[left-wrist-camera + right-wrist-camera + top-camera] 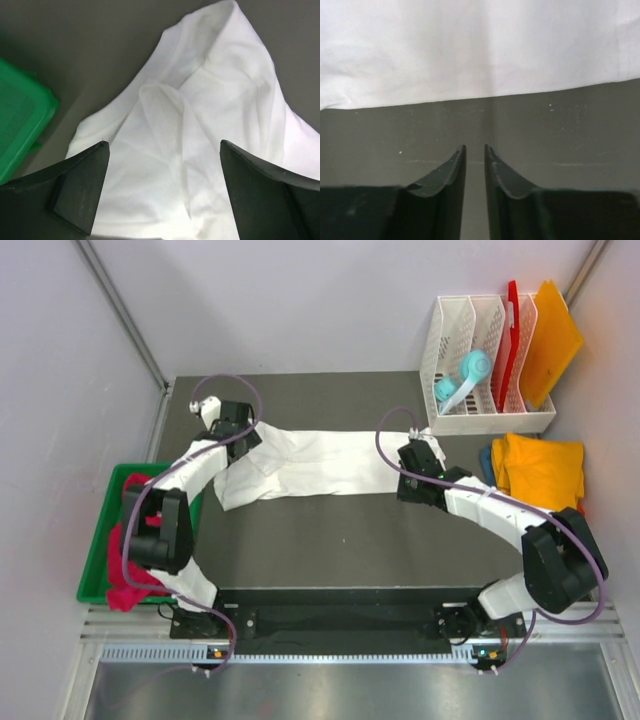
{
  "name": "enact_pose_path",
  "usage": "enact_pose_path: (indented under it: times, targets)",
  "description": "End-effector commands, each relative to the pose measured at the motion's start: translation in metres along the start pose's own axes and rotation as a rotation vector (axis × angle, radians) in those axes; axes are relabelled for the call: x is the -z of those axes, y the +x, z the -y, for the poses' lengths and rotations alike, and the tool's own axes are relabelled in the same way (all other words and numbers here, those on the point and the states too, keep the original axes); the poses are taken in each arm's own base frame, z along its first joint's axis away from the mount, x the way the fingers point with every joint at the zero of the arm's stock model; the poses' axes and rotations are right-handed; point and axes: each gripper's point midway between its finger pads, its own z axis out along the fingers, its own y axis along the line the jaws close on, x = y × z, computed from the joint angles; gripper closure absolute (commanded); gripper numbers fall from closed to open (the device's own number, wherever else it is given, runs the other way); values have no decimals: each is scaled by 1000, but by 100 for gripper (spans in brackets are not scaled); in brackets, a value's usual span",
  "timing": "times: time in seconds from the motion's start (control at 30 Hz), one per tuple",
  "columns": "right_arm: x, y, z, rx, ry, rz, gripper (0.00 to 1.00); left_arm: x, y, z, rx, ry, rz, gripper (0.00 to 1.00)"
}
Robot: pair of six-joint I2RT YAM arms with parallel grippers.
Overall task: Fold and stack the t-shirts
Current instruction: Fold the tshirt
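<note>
1. Left claw (163,150) gapes wide and empty, with the white t-shirt (210,100) rumpled directly beneath it on the desk (100,50).
2. Right claw (475,149) is nearly closed and empty, its hem just ahead.
3. Folding looks half-done; the next move likely needs fresh edge grips.

White-shelled links and black joint housings on left arm (195,462) and right arm (490,505), each trailed by a looping purple-grey cable (230,377). Bolted at six o'clock to a black base plate (330,618) with tiny glowing dots, possibly indicator lights. Fingers (80,195) matte black, wedge-shaped, smooth.
</note>
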Motion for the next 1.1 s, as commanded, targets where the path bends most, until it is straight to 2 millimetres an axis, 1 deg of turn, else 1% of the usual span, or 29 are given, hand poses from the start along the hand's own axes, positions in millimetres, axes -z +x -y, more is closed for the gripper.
enact_pose_path:
  times: [0.0, 0.03, 0.07, 0.1, 0.13, 0.17, 0.2, 0.23, 0.27, 0.3, 0.33, 0.37, 0.4, 0.47, 0.5, 0.57, 0.67, 0.77, 0.8, 0.93, 1.0, 1.03, 1.07]
  targets:
    - [0, -31, -44, -5, -154, 53, 87, 22, 20, -1, 36, 41, -19, 12]
    - [2, -37, -54, -4, -186, 61, 93, 22, 33, -9, 30, 36, -44, 17]
    - [0, -36, -65, 4, -228, 49, 100, 23, 39, -10, 34, 45, -56, 32]
    - [1, -43, -77, 9, -264, 56, 100, 24, 44, -11, 42, 47, -68, 45]
    - [-5, -39, -85, 28, -280, 31, 100, 25, 52, -17, 42, 44, -79, 61]
    - [-5, -38, -96, 36, -319, 10, 100, 27, 56, -17, 47, 54, -89, 79]
    - [-3, -50, -109, 40, -345, 23, 100, 28, 59, -19, 52, 53, -97, 90]
    - [-11, -42, -119, 51, -365, -20, 100, 29, 63, -22, 49, 51, -104, 98]
    - [-10, -40, -129, 61, -401, -46, 100, 29, 66, -23, 46, 48, -109, 100]
    - [-6, -54, -142, 68, -431, -23, 100, 28, 67, -25, 45, 45, -115, 100]
    - [-11, -48, -151, 84, -438, -42, 100, 27, 71, -25, 38, 42, -124, 100]
    - [-11, -49, -156, 91, -449, -47, 100, 26, 72, -26, 33, 39, -129, 100]
    - [-9, -59, -164, 94, -462, -33, 100, 25, 74, -27, 26, 33, -132, 100]
    - [-17, -54, -165, 95, -440, -64, 100, 19, 79, -28, 16, 18, -147, 100]
    - [-18, -58, -166, 96, -436, -57, 100, 17, 81, -29, 6, 11, -152, 100]
    - [-21, -58, -163, 97, -415, -54, 100, 12, 81, -27, 0, 0, -154, 100]
    - [-27, -49, -154, 106, -386, -65, 100, 8, 78, -20, 3, 11, -148, 100]
    - [-41, -28, -140, 115, -339, -107, 100, 4, 76, -15, 3, 14, -150, 100]
    - [-47, -18, -135, 114, -323, -129, 100, 1, 78, -14, 0, 10, -154, 100]
    - [-66, 5, -121, 100, -287, -175, 100, -1, 75, -11, 4, 5, -154, 100]
    - [-75, 13, -112, 76, -265, -201, 100, -1, 73, -10, 7, 8, -145, 100]
    - [-82, 22, -109, 69, -257, -234, 100, -2, 72, -11, 3, 6, -143, 99]
    - [-85, 26, -106, 52, -250, -249, 100, -2, 70, -11, -3, 2, -134, 97]
